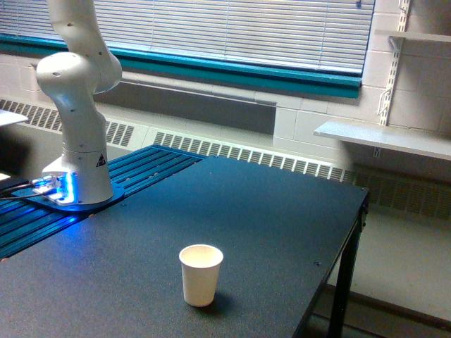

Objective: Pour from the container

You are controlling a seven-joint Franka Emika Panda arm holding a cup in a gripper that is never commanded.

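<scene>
Nearest the camera, a small white paper cup [201, 274] is seen standing upright on the dark counter [268, 225], toward its front edge. Its mouth is open, and the inside appears empty, though the view into it is shallow and a thin layer at the bottom could be missed.

Farther back, at the exterior view's left, the white base and lower joints of the robot arm [76, 105] are mounted on a blue ribbed plate [141, 169], with a blue light glowing at the foot. The arm rises out of the top of the frame, so its upper part is cut off.

The pincer is not shown at all; whether it is open or closed, and what it grips, cannot be told. The container is likewise nowhere in view, and is presumably held up above the frame.

Behind the counter, window blinds [246, 28], a teal sill and a wall shelf [384, 137] are visible.

Judged from this, no pouring is yet evident: nothing is positioned over the paper cup, and the whole pour is left to do.
</scene>
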